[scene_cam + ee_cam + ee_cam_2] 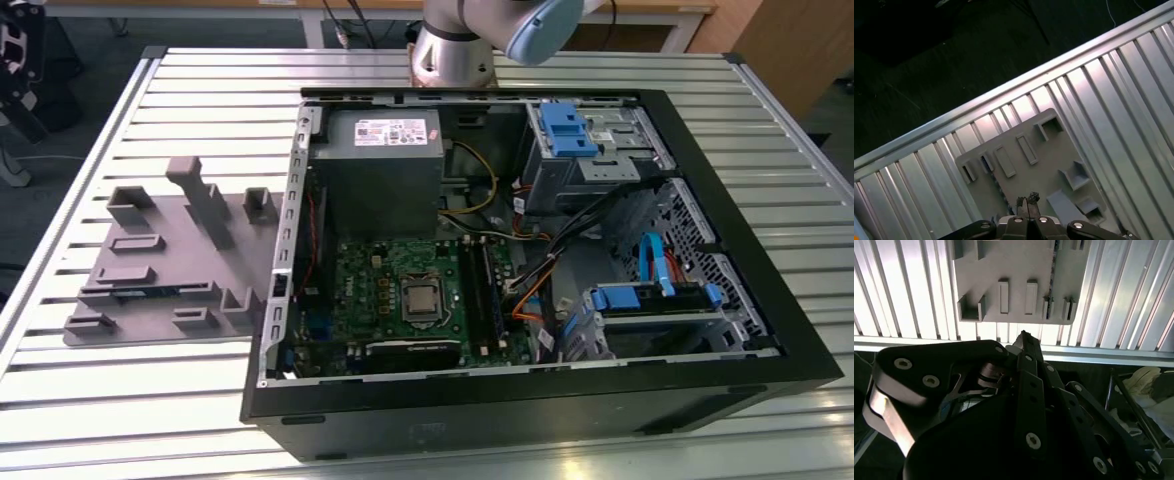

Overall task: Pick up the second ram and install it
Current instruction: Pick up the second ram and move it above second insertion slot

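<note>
Well, gripper (1027, 200), tips pressed together & empty, hovers over gray holder tray (174, 265); second ram (985, 162) stands on edge in it nearby, long axis running roughly twd gripper.

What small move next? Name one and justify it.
Probably lower the gripper toward the second ram, whose blue edge shows in a slot of the gray tray. In the first wrist view the gripper hangs above the tray, apart from it, its fingers together and holding nothing.

Bright glare along the slatted table (904, 295)
</note>
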`<move>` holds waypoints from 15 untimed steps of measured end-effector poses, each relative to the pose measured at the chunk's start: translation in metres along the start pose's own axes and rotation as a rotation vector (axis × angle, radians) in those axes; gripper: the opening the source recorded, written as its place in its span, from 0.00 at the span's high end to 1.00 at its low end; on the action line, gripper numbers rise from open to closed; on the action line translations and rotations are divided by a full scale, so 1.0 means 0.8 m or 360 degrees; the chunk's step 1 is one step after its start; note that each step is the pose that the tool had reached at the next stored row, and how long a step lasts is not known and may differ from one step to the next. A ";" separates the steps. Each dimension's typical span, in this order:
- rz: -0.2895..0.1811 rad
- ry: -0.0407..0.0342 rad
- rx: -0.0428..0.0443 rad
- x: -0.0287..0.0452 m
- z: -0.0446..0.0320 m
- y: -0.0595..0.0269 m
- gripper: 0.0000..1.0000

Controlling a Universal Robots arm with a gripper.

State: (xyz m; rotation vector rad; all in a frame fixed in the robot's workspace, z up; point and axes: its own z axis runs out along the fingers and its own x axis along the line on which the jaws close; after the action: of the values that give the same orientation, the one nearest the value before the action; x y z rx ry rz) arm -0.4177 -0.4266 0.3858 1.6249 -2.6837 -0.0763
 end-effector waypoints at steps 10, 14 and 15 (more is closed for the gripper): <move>-0.0172 0.0008 -0.0004 0.0001 0.0001 0.000 0.89; -0.0220 0.0010 -0.0005 0.0001 0.0001 0.000 0.89; -0.0228 0.0010 -0.0005 0.0001 0.0001 0.000 0.89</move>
State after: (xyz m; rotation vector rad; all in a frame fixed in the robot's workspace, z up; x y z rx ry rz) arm -0.4178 -0.4266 0.3857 1.8113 -2.5572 -0.0753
